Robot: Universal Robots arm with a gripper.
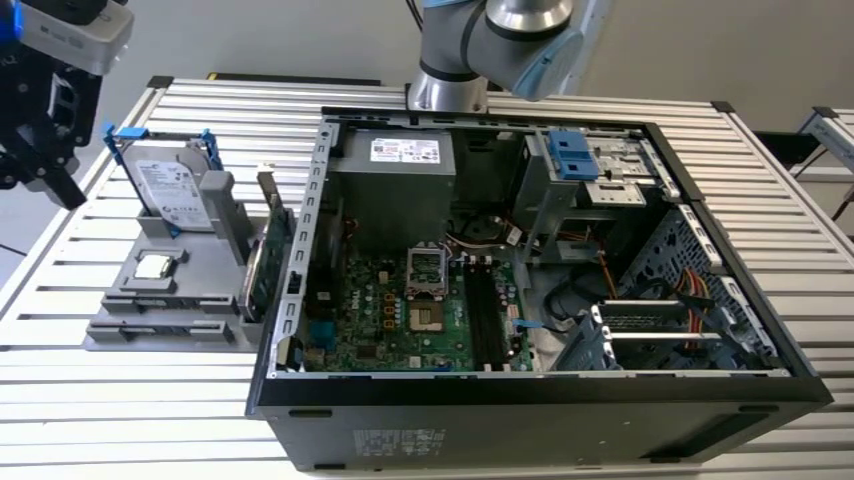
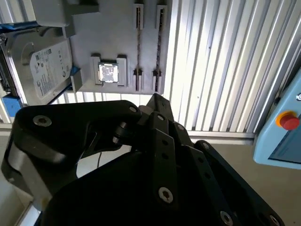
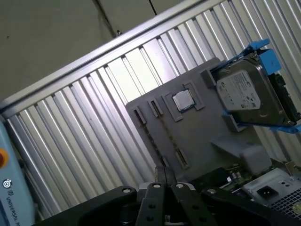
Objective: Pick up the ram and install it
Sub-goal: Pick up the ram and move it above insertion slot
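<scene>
- Ahead of the gripper (image 3: pixel 164 172) lies a gray tray (image 3: pixel 207 134) with two slots (image 3: pixel 160 136).
- Its fingers meet, gripping nothing.
- Whether either slot holds the ram cannot be told.

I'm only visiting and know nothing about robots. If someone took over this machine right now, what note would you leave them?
The gripper is shut and empty, hovering by the gray parts holder, to the exterior view's left of the open computer case.
The ram seems to be the thin strip in one of the holder's narrow slots; I cannot be sure.
Done: nothing visible; the black motherboard slots look unfilled.
Left: picking up the ram and installing it.
</scene>
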